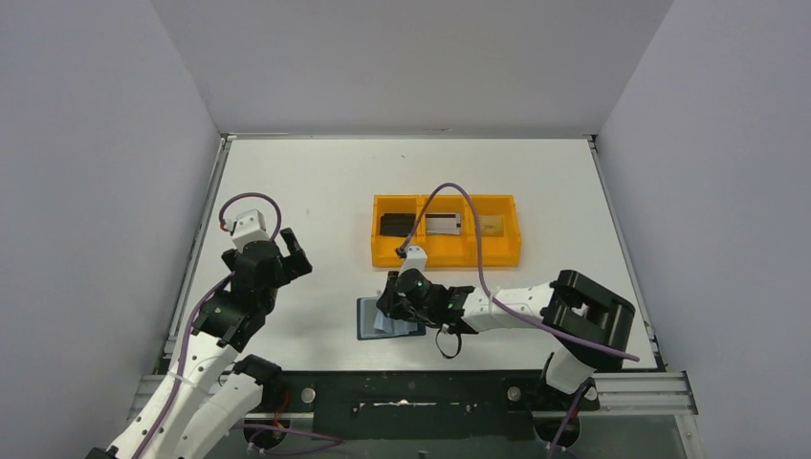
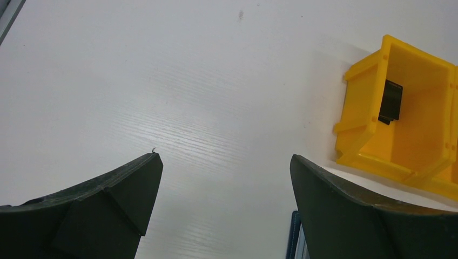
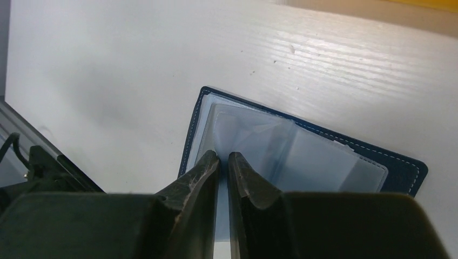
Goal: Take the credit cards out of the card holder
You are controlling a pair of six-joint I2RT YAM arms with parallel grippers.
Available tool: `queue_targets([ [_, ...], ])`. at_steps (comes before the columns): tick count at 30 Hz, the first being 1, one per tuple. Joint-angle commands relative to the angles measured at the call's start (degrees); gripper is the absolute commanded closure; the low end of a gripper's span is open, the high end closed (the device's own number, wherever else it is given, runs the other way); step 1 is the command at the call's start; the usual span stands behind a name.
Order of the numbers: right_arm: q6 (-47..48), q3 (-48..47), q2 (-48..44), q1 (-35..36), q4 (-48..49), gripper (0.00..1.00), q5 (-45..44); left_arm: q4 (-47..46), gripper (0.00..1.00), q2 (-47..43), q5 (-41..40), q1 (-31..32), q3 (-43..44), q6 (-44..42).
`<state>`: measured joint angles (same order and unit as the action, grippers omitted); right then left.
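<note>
The card holder (image 1: 368,320) lies open near the table's front, navy with clear sleeves (image 3: 318,156). My right gripper (image 1: 394,308) is down on it. Its fingers are almost together (image 3: 223,156), pinching a raised clear sleeve at the fold. No card shows in the sleeves. A black credit card (image 1: 394,224), a silver one (image 1: 443,224) and a gold-tan one (image 1: 492,226) each lie in a compartment of the orange tray (image 1: 447,254). My left gripper (image 1: 298,253) hangs open and empty over bare table to the left (image 2: 226,162). The left wrist view shows the black card (image 2: 390,101) and the card holder's edge (image 2: 295,237).
The orange tray (image 2: 367,156) stands just behind the card holder, mid-table. Grey walls close in the table on three sides. A purple cable loops from my right arm over the tray. The right arm's elbow (image 1: 593,306) rests at the front right.
</note>
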<state>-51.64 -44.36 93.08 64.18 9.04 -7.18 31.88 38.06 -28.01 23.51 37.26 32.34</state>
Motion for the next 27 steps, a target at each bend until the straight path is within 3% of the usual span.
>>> queue_targets([
  [1,-0.83,3.97,-4.7,-2.75,12.61,0.86,6.29,-3.09,0.09,-0.01,0.41,-0.48,0.63,-0.7],
  [22,-5.12,26.43,-18.2,-13.42,19.87,0.82,11.36,-3.07,0.09,0.26,0.89,-0.57,0.63,-0.78],
  [27,-3.92,26.09,-22.04,-14.57,17.78,0.8,12.04,-4.24,0.09,0.55,4.71,-0.58,0.63,-2.07],
])
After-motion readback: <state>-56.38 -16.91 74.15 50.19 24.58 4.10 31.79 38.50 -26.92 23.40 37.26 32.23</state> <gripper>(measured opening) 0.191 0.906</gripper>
